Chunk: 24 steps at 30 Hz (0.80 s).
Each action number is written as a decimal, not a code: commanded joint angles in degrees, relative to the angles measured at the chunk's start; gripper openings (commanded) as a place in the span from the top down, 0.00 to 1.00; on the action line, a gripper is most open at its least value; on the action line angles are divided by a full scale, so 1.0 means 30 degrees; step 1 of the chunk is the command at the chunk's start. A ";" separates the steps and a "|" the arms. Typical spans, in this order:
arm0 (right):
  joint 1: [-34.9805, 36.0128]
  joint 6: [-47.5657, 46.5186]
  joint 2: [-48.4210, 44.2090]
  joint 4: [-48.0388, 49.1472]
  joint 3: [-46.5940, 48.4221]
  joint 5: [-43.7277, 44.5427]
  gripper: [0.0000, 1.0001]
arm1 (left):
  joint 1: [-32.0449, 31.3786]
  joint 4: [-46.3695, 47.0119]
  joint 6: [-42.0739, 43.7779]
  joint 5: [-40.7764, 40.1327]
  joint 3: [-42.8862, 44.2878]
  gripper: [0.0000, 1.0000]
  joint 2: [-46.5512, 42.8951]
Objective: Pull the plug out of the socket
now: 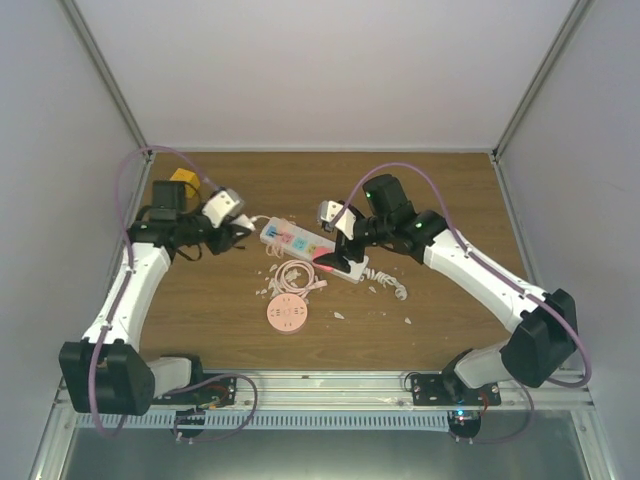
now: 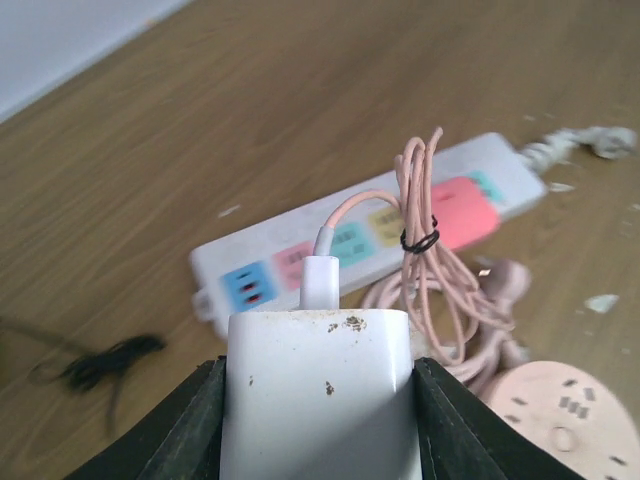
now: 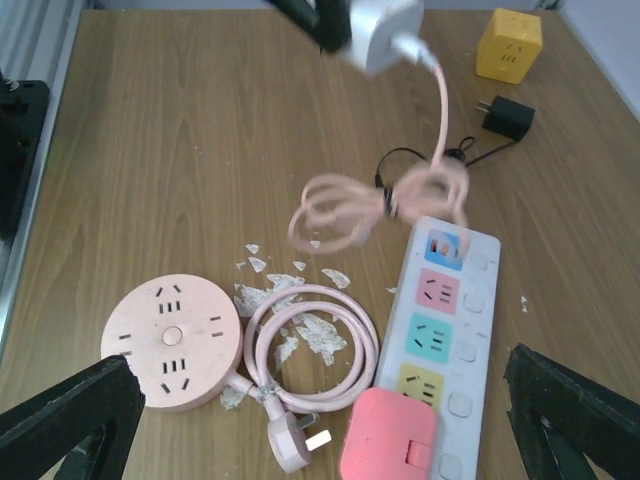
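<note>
Brown wooden tabletop (image 1: 420,190) under both arms.

Long white power strip with coloured socket labels (image 3: 475,330): lies flat directly below the right tool (image 3: 322,420), running between its two black fingers. It is ahead of and below the left tool (image 2: 318,400), not touching it. A pink block plug (image 3: 390,435) sits in the strip at the end nearest the right tool.

Round pink socket hub (image 3: 172,343): on the tabletop just inside the right tool's left finger, its pink cord coiled beside the strip among white flakes (image 3: 300,335).

Square white charger plug (image 2: 318,350): clamped between the left tool's fingers, face speckled with dirt. It is off the strip and held in the air, well ahead of the right tool.

Pink cable bundle (image 2: 425,230): cinched with a black tie, hangs from the charger's front between the left tool and the strip.

Right tool: spread wide, gripping nothing.

Yellow cube (image 3: 508,43) and small black adapter (image 3: 508,117): on the tabletop far ahead of the right tool, beyond the strip's end.
</note>
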 commanded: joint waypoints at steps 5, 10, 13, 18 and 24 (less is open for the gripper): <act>-0.1128 0.0072 -0.0979 0.0644 -0.0846 -0.0576 0.00 | 0.7252 0.2361 0.0006 0.2920 -0.0643 0.68 0.0807; -0.1686 0.0173 -0.1285 0.0944 -0.1261 -0.0691 0.00 | 1.1239 0.3965 0.0136 0.2768 -0.1459 0.68 0.1941; -0.1881 0.0189 -0.1225 0.0991 -0.1394 -0.0678 0.00 | 1.3026 0.4798 -0.0025 0.2680 -0.1819 0.68 0.2917; -0.2188 0.0185 -0.1205 0.1221 -0.1812 -0.0675 0.00 | 1.4027 0.5871 0.0308 0.1838 -0.2274 0.68 0.4469; -0.2695 0.0225 -0.1222 0.1550 -0.2471 -0.0735 0.00 | 1.4037 0.6912 -0.0131 0.1015 -0.2371 0.67 0.6344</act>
